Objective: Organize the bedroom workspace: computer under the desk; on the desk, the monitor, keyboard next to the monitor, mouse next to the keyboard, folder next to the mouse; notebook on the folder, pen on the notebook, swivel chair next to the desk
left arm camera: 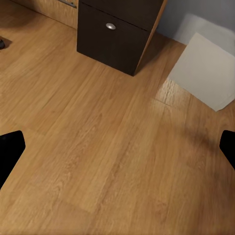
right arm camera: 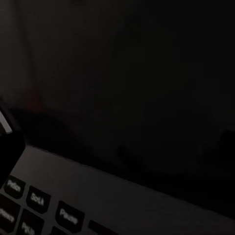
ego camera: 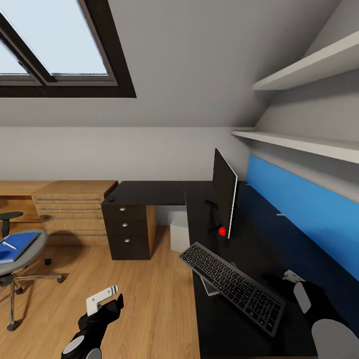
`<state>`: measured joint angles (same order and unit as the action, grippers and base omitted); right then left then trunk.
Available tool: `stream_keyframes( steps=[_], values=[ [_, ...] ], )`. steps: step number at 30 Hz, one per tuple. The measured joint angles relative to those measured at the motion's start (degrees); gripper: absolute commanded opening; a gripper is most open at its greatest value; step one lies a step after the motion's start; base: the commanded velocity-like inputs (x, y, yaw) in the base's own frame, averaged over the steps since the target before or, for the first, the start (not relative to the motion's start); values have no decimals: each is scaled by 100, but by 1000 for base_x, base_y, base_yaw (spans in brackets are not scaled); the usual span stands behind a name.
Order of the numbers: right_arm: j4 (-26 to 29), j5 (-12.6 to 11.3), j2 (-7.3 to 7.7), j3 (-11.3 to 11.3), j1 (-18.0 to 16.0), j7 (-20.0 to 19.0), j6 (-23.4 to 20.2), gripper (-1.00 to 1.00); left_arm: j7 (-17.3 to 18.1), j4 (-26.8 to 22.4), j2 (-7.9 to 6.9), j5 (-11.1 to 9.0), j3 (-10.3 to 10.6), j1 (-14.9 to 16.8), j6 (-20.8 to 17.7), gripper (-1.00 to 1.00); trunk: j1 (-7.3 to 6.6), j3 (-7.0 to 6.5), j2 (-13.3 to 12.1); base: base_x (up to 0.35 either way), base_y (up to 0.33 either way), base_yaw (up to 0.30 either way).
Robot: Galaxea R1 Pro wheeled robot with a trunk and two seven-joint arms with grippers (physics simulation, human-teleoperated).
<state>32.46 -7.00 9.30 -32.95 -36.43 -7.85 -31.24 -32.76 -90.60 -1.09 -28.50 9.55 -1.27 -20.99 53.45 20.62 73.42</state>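
Keyboard, slim, stiff and light I judged, lay tilted at my right pincer's nine o'clock, best pinched by its near edge; whether that pincer gripped it I couldn't tell.

Black desk, silver-grey keyboard with dark keys, bright blue folder, light-grey computer.

The left arm reaches forward and low, its gripper with fingers spread wide apart. The right arm extends forward at the other side; its gripper's finger spacing cannot be judged.
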Motion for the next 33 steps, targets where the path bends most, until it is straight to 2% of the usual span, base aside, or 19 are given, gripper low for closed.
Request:
stream_keyframes(
  steps=[33],
  values=[
    [-190, 76, -43, 80, -3, 6, 9, 100, 0, -8, -9, 2, -12, -1, 8, 100, 0, -1, 1, 0, 0, 0]
  ],
)
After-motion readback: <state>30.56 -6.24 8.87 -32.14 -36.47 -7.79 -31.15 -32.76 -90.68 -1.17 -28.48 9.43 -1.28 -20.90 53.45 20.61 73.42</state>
